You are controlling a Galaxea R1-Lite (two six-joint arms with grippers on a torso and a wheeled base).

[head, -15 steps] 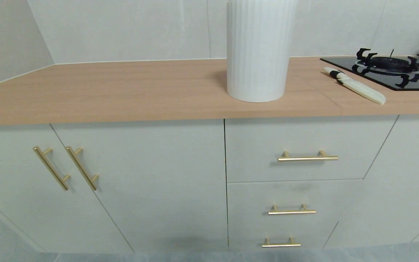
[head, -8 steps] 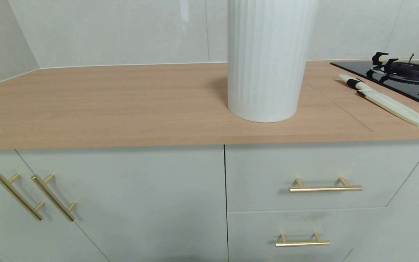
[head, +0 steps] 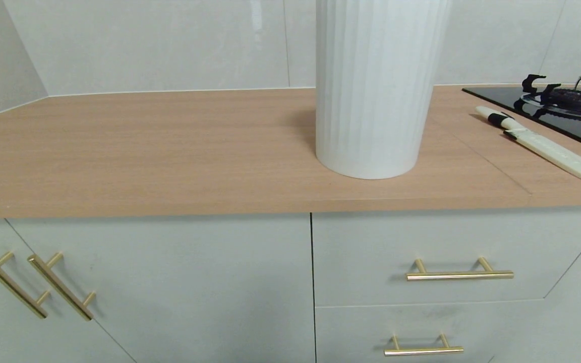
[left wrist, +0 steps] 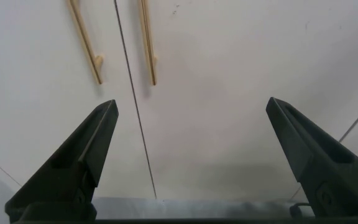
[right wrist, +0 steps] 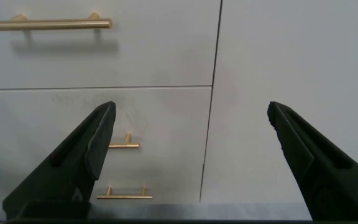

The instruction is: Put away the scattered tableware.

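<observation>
A knife [head: 537, 144] lies flat on the wooden counter [head: 169, 151], off to the right, just beside the near edge of the black hob [head: 502, 97]. It is cream all over with a black band on the handle; the handle points toward the wall, the blade toward the counter's front edge. Left of it, well apart, a tall white ribbed holder [head: 371, 91] stands upright.

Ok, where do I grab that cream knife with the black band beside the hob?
Take the cream knife by its handle, the short black-banded end nearer the grey tiled wall. It lies flat on the wooden countertop, so probably come straight down from above, jaws spanning the handle's width, clear of the black hob.
</observation>
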